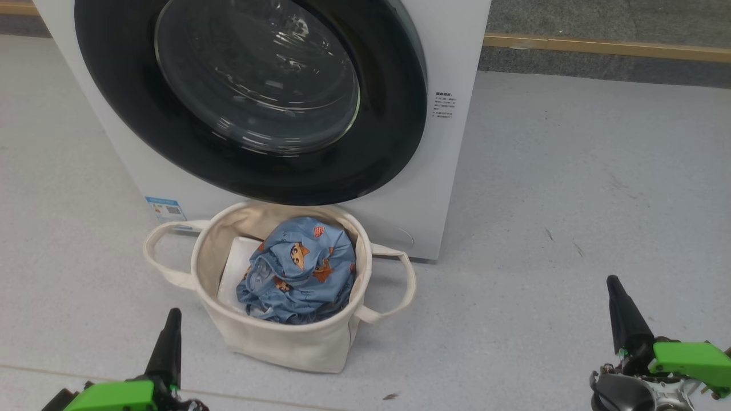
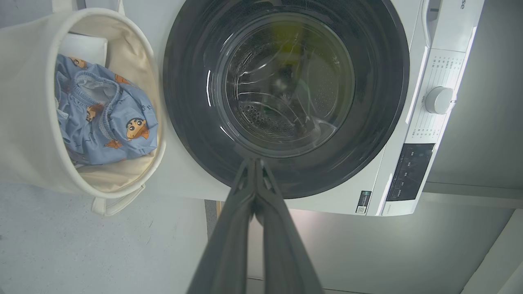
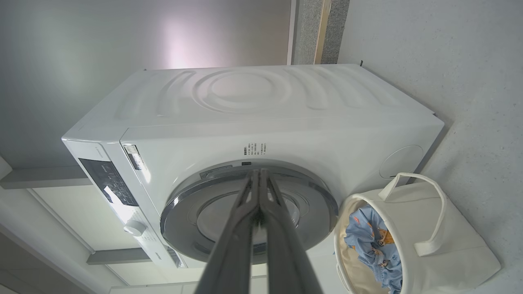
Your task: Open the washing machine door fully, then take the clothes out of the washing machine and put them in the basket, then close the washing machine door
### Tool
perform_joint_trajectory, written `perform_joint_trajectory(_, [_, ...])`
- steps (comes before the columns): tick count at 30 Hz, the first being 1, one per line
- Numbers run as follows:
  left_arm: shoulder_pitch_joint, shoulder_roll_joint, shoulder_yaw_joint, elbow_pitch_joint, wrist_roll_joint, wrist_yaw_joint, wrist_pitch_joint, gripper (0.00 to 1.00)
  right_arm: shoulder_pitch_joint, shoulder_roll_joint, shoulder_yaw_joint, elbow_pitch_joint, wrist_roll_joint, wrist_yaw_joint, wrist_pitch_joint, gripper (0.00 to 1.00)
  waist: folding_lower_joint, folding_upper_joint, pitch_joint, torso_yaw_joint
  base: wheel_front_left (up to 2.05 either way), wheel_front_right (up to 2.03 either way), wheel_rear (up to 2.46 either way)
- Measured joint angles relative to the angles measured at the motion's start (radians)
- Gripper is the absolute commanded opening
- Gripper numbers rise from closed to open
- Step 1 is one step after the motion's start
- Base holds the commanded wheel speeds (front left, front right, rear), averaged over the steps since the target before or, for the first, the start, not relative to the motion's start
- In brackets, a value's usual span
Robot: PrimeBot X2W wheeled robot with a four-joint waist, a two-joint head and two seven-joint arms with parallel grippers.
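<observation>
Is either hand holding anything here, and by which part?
Nothing is held. The left hand and right hand are both shut and empty; the clothes lie in the basket.

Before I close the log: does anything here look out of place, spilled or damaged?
Nothing stands out. The washing machine door sits shut, the basket stands upright, and the clothes lie inside it.

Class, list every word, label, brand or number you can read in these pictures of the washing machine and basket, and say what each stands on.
"se": tail of a cut-off brand name, top of the washing machine front.
Blue label, low on the front: too small to read.
Print block right of the washing machine door: too small.
Control panel markings: blurred.
On basket and clothes: no words.
</observation>
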Motion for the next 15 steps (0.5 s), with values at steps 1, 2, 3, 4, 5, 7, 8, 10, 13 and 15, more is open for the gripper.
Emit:
perform_joint_trajectory(1, [0.000,0.000,0.000,0.000,0.000,0.000,0.000,0.00,0.000,0.000,0.000,0.000,0.000,0.000,0.000,0.00,0.0000,0.0000,0.000,0.000,0.00,0.00,0.00])
perform_joint_trajectory(2, [0.000,0.000,0.000,0.000,0.000,0.000,0.000,0.00,0.000,0.000,0.000,0.000,0.000,0.000,0.000,0.00,0.0000,0.0000,0.000,0.000,0.00,0.00,0.00])
perform_joint_trajectory(3, [0.000,0.000,0.000,0.000,0.000,0.000,0.000,0.00,0.000,0.000,-0.001,0.000,0.000,0.000,0.000,0.00,0.0000,0.0000,0.000,0.000,0.00,0.00,0.00])
perform_joint_trajectory(4, [0.000,0.000,0.000,0.000,0.000,0.000,0.000,0.00,0.000,0.000,-0.001,0.000,0.000,0.000,0.000,0.00,0.0000,0.0000,0.000,0.000,0.00,0.00,0.00])
perform_joint_trajectory(5, [0.000,0.000,0.000,0.000,0.000,0.000,0.000,0.00,0.000,0.000,-0.001,0.000,0.000,0.000,0.000,0.00,0.0000,0.0000,0.000,0.000,0.00,0.00,0.00])
perform_joint_trajectory(7, [0.000,0.000,0.000,0.000,0.000,0.000,0.000,0.00,0.000,0.001,-0.001,0.000,0.000,0.000,0.000,0.00,0.0000,0.0000,0.000,0.000,0.00,0.00,0.00])
perform_joint_trajectory(8, [0.000,0.000,0.000,0.000,0.000,0.000,0.000,0.00,0.000,0.001,-0.001,0.000,0.000,0.000,0.001,0.00,0.0000,0.0000,0.000,0.000,0.00,0.00,0.00])
perform_joint_trajectory(10, [0.000,0.000,0.000,0.000,0.000,0.000,0.000,0.00,0.000,0.001,-0.001,0.000,0.000,0.000,0.003,0.00,0.0000,0.0000,0.000,0.000,0.00,0.00,0.00])
perform_joint_trajectory(13, [0.000,0.000,0.000,0.000,0.000,0.000,0.000,0.00,0.000,0.001,-0.002,0.000,-0.002,0.000,0.003,0.00,0.0000,0.0000,0.000,0.000,0.00,0.00,0.00])
perform_joint_trajectory(15, [0.000,0.000,0.000,0.000,0.000,0.000,0.000,0.00,0.000,0.001,-0.002,0.000,-0.002,0.000,0.003,0.00,0.0000,0.0000,0.000,0.000,0.00,0.00,0.00])
